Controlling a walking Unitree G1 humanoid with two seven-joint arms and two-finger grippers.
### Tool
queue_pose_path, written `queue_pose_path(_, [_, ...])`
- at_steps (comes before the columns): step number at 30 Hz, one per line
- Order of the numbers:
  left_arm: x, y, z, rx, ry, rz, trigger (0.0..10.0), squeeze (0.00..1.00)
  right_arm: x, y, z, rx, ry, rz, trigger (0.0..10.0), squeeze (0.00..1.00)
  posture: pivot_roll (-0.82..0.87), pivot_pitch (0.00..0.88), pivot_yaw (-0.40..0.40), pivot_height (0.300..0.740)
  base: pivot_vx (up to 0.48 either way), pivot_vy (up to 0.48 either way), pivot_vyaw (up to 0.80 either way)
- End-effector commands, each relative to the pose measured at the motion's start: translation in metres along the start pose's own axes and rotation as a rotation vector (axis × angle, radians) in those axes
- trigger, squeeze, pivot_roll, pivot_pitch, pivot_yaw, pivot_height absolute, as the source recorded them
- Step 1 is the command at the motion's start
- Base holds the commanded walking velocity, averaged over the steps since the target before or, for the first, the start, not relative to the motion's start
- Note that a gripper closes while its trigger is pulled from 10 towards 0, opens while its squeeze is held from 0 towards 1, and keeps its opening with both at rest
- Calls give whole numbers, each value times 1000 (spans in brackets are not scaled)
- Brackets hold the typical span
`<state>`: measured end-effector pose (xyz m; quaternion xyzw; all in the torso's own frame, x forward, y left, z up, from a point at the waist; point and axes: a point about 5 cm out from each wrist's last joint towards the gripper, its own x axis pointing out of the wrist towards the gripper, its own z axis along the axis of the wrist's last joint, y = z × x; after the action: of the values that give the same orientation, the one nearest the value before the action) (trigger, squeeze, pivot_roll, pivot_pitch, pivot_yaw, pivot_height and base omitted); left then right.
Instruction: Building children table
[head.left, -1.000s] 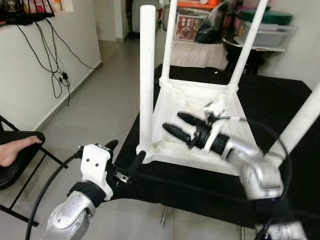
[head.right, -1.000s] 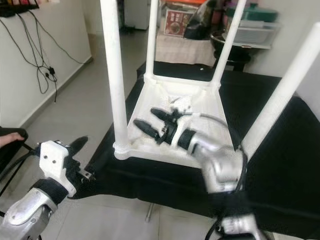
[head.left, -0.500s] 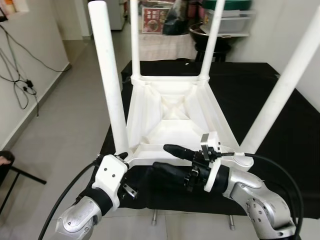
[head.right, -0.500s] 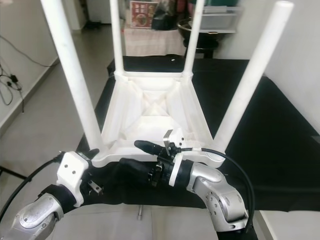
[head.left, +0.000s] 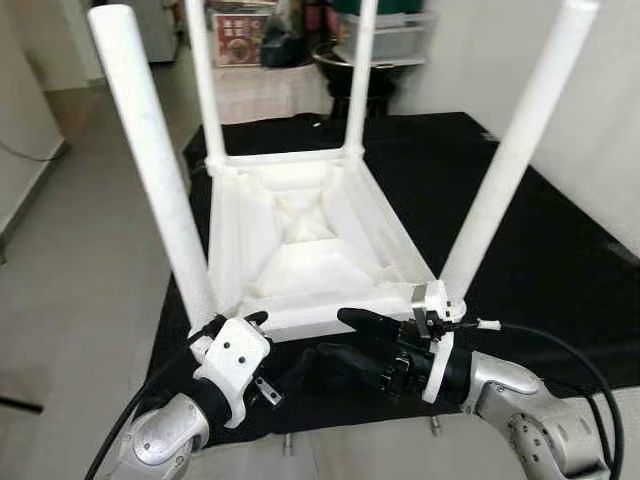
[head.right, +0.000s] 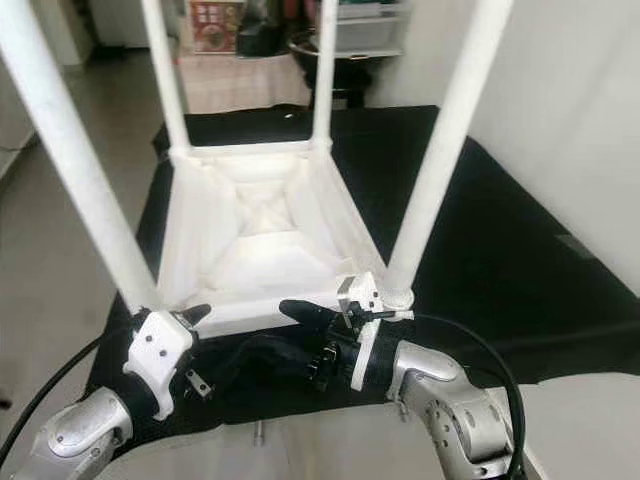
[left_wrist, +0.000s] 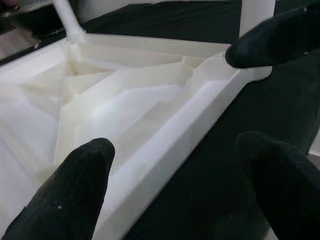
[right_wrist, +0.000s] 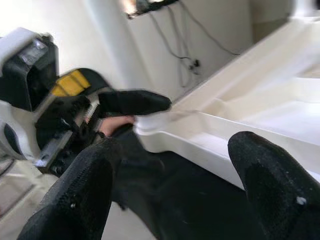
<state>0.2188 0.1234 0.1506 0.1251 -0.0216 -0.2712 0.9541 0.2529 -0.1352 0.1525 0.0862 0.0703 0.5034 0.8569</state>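
Observation:
A white children's table (head.left: 300, 240) lies upside down on a black-covered surface (head.left: 560, 250), its legs pointing up. The near-left leg (head.left: 160, 170) and near-right leg (head.left: 510, 160) rise close to me. My left gripper (head.left: 272, 342) is open at the near-left corner, its fingers (left_wrist: 75, 190) straddling the table's near rim (left_wrist: 190, 130). My right gripper (head.left: 338, 340) is open too and points left along that rim, one finger over the rim (right_wrist: 200, 140) and one in front of it. The two grippers' fingertips are a clear gap apart.
Grey floor (head.left: 60, 300) drops away past the surface's left edge. Behind the table stand a dark bowl and stacked bins (head.left: 350, 50). A white wall (head.left: 600, 100) is to the right. The black cloth to the right of the table is bare.
The camera has swung, shifting the whole scene. My right gripper has drawn back from the table's underside to its near rim. My left gripper has closed in on the near-left corner.

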Motion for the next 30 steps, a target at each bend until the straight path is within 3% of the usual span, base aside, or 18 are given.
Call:
queue_pose_path(1, [0, 3, -1, 17, -2, 18, 10000, 0, 2, -8, -1, -20, 4, -71, 10000, 0, -86, 18, -28, 740, 0, 0, -800])
queue_pose_path(3, [0, 4, 0, 27, -15, 30, 10000, 0, 7, -15, -2, -35, -5, -132, 10000, 0, -80, 19, -30, 740, 0, 0, -800])
queue_pose_path(7, [-1, 4, 1, 18, -16, 37, 10000, 0, 13, -13, -5, -11, -20, -134, 10000, 0, -77, 18, -31, 740, 0, 0, -713])
queue_pose_path(16, [2, 2, 5, 29, -38, 25, 10000, 0, 17, -11, -8, -20, -19, -117, 10000, 0, -80, 22, -32, 740, 0, -272, 0])
queue_pose_path(30, [3, 9, 6, 36, -49, 102, 10000, 0, 15, -12, -4, -57, 5, -67, 10000, 0, -76, 23, -38, 740, 0, 0, 0])
